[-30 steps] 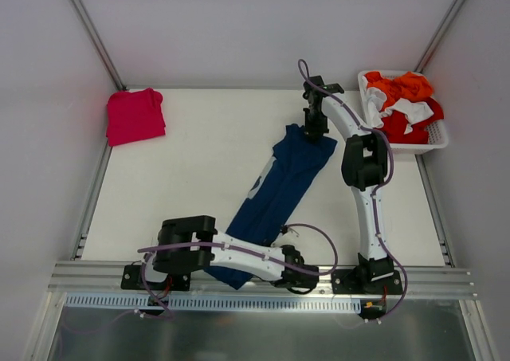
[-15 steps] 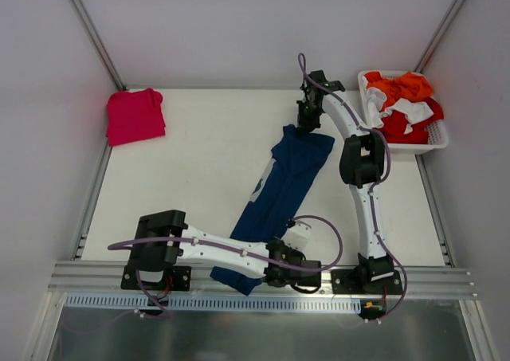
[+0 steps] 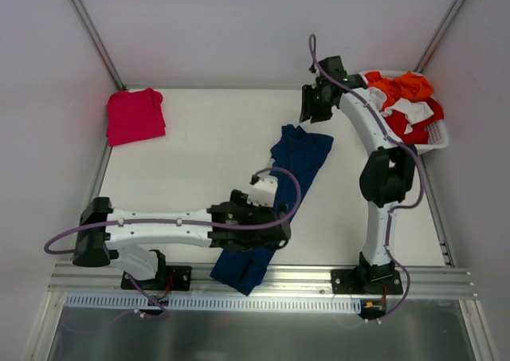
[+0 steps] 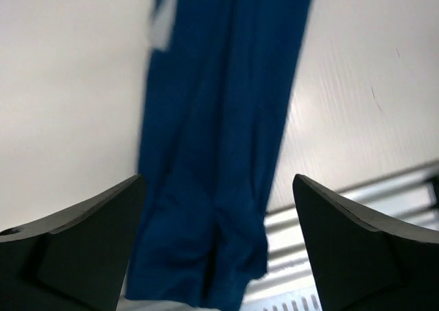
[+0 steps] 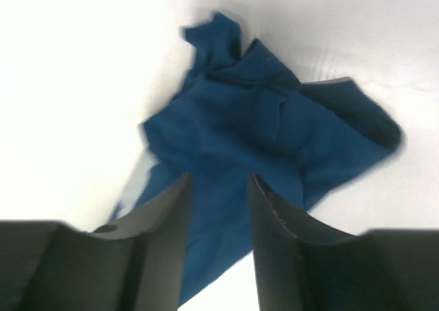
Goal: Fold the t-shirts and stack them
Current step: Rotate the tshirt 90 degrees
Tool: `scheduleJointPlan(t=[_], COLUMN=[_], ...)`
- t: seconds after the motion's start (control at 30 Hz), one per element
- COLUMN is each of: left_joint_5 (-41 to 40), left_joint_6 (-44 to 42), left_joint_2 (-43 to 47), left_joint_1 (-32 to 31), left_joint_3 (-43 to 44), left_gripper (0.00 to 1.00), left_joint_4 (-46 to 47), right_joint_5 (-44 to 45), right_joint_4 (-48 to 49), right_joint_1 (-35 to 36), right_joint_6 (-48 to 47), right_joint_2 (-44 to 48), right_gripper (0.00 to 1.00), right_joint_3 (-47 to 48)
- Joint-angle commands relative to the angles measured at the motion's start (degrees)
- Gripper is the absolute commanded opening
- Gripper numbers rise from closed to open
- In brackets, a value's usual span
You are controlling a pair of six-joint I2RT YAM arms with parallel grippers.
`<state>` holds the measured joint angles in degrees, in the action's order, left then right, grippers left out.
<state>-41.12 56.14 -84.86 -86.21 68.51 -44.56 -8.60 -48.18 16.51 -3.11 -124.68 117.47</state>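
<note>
White table between plain pale walls, even light

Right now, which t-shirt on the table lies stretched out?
The navy t-shirt, a long strip in the middle; the pink-red t-shirt sits folded in the far-left corner.

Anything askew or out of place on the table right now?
Yes. The navy t-shirt lies bunched in a long diagonal strip, not spread flat, and its near end droops off the table onto the front rail. The pink t-shirt sits folded far left.
</note>
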Motion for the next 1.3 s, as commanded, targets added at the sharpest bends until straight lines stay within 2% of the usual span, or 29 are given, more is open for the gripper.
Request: scheduleJointPlan(t=[0.0,0.03,0.07,0.13,0.2,0.23,0.27,0.3,0.33,0.37,0.43,0.53,0.67,0.93,1.27], left_joint_5=[-6.07,-6.68,-7.73,-7.22,-4.95,-4.50,-4.06,-3.09,-2.48,-1.95,-0.01,2.09,4.47,9.48,14.40], left_joint_6=[-6.20,-7.44,-9.36,-11.13,-11.75,-11.58,-10.80,-10.18,-9.48,-8.08,-7.54,-7.10,-5.25,-2.88,0.02], left_joint_2=[6.36,6.98,7.60,8.39,8.31,8.05,7.78,7.00,6.64,6.20,3.92,-0.12,-5.13,-7.87,-5.05], left_joint_1=[5.94,6.93,7.81,10.71,13.08,13.52,13.88,14.05,14.23,14.23,14.23,14.23,14.23,14.23,11.25], left_joint_3=[-0.84,-0.66,-0.31,0.22,0.13,-0.13,-0.57,-0.83,-1.44,-1.62,-1.63,-1.54,-1.63,-4.34,-9.45], left_gripper=[0.94,0.99,0.99,0.99,0.97,0.87,0.77,0.63,0.17,0.00,0.00,0.00,0.00,0.00,0.00], left_joint_4=[-0.88,-0.88,-0.80,-0.80,-0.71,-0.71,-0.80,-0.88,-0.80,-0.80,-0.80,-0.97,-0.88,-0.88,-0.97], right_joint_5=[2.18,2.18,2.97,5.86,10.34,11.40,13.85,14.74,15.45,16.67,16.60,16.42,16.07,15.46,16.16], right_joint_4=[-0.32,-1.11,-1.91,-4.28,-5.34,-5.52,-5.43,-4.73,-4.20,-3.33,-0.43,1.95,4.67,4.85,0.81], right_joint_1=[0.54,0.62,1.32,2.29,3.43,3.70,4.40,4.49,4.84,5.19,5.46,5.63,6.16,6.25,6.25], right_joint_6=[-2.77,-3.38,-3.74,-3.83,-3.30,-2.95,-2.60,-2.34,-2.33,-2.16,-1.72,-0.67,0.21,1.79,2.32], right_joint_2=[16.73,20.41,22.18,27.27,30.54,32.03,34.66,35.81,36.70,38.36,39.08,37.24,31.36,13.79,1.74], right_gripper=[0.46,0.48,0.53,0.56,0.25,0.08,0.00,0.00,0.01,0.01,0.00,0.01,0.00,0.01,0.01], right_joint_3=[0.31,0.13,-0.74,-2.50,-7.05,-9.08,-11.36,-16.00,-18.39,-20.77,-26.82,-30.88,-30.99,-20.71,-8.41])
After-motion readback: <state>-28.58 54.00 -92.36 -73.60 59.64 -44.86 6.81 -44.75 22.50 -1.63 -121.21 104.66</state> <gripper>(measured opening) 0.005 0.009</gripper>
